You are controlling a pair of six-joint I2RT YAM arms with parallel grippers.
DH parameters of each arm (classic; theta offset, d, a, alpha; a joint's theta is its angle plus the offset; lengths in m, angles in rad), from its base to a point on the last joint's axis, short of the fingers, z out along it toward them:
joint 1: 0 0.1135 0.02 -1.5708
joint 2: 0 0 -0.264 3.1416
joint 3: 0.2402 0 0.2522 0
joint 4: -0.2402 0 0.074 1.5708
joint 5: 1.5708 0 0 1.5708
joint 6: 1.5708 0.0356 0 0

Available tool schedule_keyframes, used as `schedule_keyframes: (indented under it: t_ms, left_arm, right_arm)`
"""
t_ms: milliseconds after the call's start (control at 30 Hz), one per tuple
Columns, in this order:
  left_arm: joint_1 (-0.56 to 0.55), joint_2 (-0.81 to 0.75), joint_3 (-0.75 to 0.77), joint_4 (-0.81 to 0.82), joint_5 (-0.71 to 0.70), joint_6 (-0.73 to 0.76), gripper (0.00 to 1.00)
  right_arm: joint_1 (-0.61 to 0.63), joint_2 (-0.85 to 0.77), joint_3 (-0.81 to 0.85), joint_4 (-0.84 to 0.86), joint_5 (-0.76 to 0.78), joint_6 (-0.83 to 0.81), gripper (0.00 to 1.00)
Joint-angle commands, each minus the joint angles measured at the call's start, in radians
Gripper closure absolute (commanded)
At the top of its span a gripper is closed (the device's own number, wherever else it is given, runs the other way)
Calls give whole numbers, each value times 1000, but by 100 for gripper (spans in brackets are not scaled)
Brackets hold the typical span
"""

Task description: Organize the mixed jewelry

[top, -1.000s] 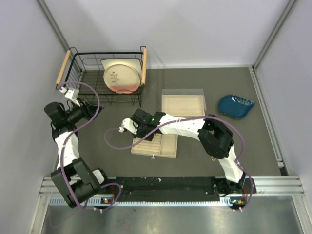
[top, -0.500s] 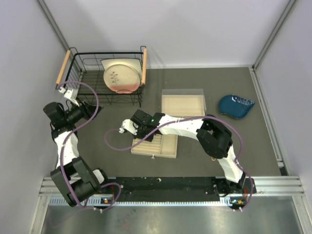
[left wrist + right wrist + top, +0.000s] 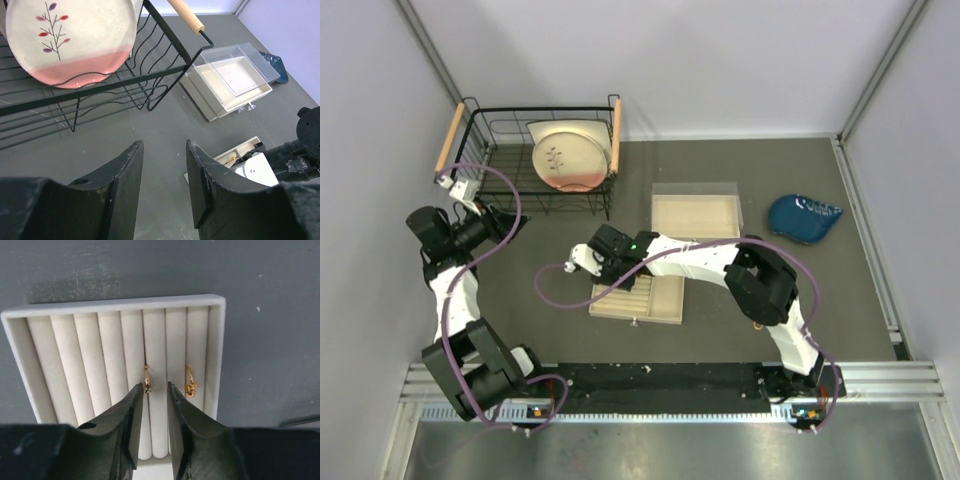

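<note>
My right gripper [image 3: 154, 389] hovers low over the beige ridged tray [image 3: 115, 304], its jaws a narrow gap apart over one ridge and holding nothing. A gold ring [image 3: 147, 378] sits in a groove right at the left fingertip. A second gold ring [image 3: 190, 383] sits two grooves to the right. In the top view the right gripper [image 3: 605, 268] is over the tray's [image 3: 660, 300] left end. My left gripper [image 3: 512, 225] is open and empty beside the wire rack, above bare table [image 3: 164, 147]. The silver hoop is not in view.
A black wire dish rack [image 3: 535, 150] holding a plate [image 3: 570, 155] stands at the back left. A beige drawer box [image 3: 695, 215] with a clear cover lies behind the tray. A blue object [image 3: 805, 218] lies at the right. The left wrist view shows the rack [image 3: 165, 75] close ahead.
My left gripper has shifted slightly up and left toward the rack. The right gripper stays over the tray's left end with almost no movement.
</note>
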Motion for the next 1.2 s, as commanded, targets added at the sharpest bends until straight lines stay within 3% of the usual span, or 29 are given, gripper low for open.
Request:
schedule_keyframes:
  t_ms: [0,267,433,533,567,600,700,933,1167]
  left_arm:
    - [8,24,72,32,34,-6,55]
    - [8,43,93,41,49,-20,53]
    - [-4,60,96,45,81,-28,52]
    - [-65,46,93,-29,63,64,52]
    - [-119,35,95,-72,43,174,52]
    - [-153,28,99,-171,11,227,52]
    - [-289,-3,93,-272,-81,379,52]
    - [-498,-5,110,-358,-181,497,51]
    - [-607,18,121,-384,-220,512,51]
  right_arm:
    - [9,-82,-11,-23,28,11,70]
    - [8,-223,-23,-60,44,8,64]
    - [-23,-336,-121,-101,59,-14,63]
    - [-61,-433,-219,-147,18,-41,64]
    - [-86,-457,-245,-159,13,-60,64]
    - [-102,-517,-300,-181,8,-69,64]
    - [-168,-611,-412,-216,-18,-112,64]
    - [-277,-878,-661,-299,33,-245,66]
    - [-379,-1048,-892,-310,9,-454,69]
